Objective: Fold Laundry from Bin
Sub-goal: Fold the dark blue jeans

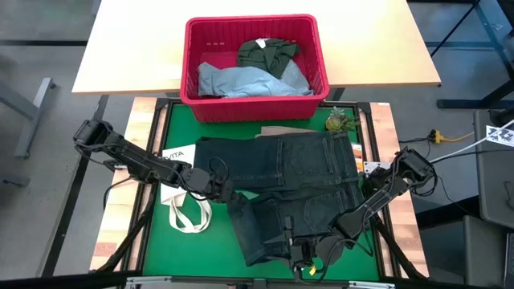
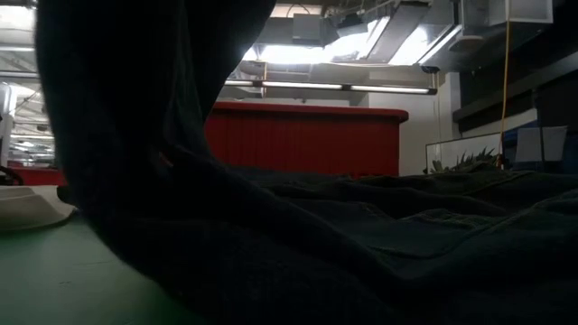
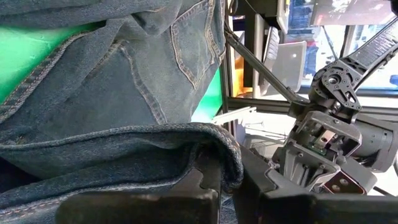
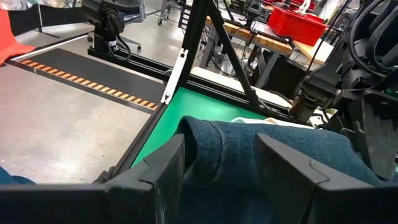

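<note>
Dark navy jeans [image 1: 297, 177] lie spread over the green mat [image 1: 177, 128], with a leg reaching toward the near edge. My left gripper [image 1: 227, 193] is at their left side, shut on a fold [image 3: 227, 180]. My right gripper [image 1: 303, 257] is at the near end of the leg, closed on bunched denim [image 4: 221, 165]. In the low view the jeans [image 2: 361, 244] rise as a dark mass at the left. The red bin [image 1: 193, 72] stands at the far edge and holds a light blue piece [image 1: 241, 80] and a dark olive piece [image 1: 267, 52]. My left gripper pinches a thick rolled fold of the jeans' left edge [image 3: 217, 146] between its two fingers, several layers together. The fingers come nearly level from the table's left. The fold is raised off the mat while the rest of the jeans lies flat beyond it. My right gripper has a rounded, bunched fold of the leg [image 4: 214, 140] between its two fingers [image 4: 168, 168], and the cloth fills the wide gap. The fingers come nearly level, slanting from the table's right toward its near left. The fold is held above the mat.
A white tote bag [image 1: 181, 205] with looped straps lies on the mat's left, under my left arm. A beige piece [image 1: 277, 131] peeks out from the jeans' far edge. A small green object [image 1: 339, 120] sits at the far right corner. The wooden table [image 1: 128, 48] carries the bin.
</note>
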Robot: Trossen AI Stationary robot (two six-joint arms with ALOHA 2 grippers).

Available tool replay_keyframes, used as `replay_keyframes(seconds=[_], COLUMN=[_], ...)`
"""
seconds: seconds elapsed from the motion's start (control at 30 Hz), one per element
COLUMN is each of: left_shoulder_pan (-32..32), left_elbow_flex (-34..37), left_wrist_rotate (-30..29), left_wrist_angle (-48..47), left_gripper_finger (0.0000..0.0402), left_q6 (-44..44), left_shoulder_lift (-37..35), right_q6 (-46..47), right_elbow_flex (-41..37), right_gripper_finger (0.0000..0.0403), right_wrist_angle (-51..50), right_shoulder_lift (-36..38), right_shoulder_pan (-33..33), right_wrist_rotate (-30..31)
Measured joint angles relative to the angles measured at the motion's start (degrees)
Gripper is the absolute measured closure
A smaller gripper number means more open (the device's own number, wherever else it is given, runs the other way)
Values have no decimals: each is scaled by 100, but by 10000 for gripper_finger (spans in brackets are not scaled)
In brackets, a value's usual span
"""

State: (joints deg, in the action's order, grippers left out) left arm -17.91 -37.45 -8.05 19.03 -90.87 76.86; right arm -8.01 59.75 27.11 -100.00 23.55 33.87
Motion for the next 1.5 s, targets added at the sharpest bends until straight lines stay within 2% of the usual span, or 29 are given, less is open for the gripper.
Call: replay_keyframes(seconds=[0.17,0.27,0.4,0.53,0.6,0.77,0.87,1.0,1.17,1.33,1.5], left_shoulder_pan=[0,0,1,-4,-2,-4,14,71,229,445,730], left_elbow_flex=[0,0,0,0,0,0,0,-64,-520,-1231,-1988], left_wrist_rotate=[-9,-15,-21,-21,-43,-167,-252,-396,-451,-197,413], left_wrist_angle=[10,40,107,131,133,340,660,913,902,895,897], left_gripper_finger=[389,389,389,389,389,389,389,389,389,389,389], left_q6=[-4,-4,-4,22,140,368,600,963,1753,2520,2699], left_shoulder_lift=[0,0,0,0,0,0,0,0,133,729,1635], right_q6=[-2,-2,-1,-3,-21,-22,-66,-133,-78,482,1317], right_elbow_flex=[-2,0,0,0,0,0,0,0,0,0,0], right_gripper_finger=[211,226,282,370,391,373,390,391,389,395,394], right_wrist_angle=[-37,-7,2,-4,0,-67,-255,-723,-1306,-2147,-3379], right_shoulder_lift=[-49,-86,-90,-90,-90,-7,168,477,853,1163,1579], right_shoulder_pan=[-41,-43,-43,-43,-37,20,124,300,530,734,1122], right_wrist_rotate=[108,134,60,-206,-221,-80,113,569,1269,1470,1958])
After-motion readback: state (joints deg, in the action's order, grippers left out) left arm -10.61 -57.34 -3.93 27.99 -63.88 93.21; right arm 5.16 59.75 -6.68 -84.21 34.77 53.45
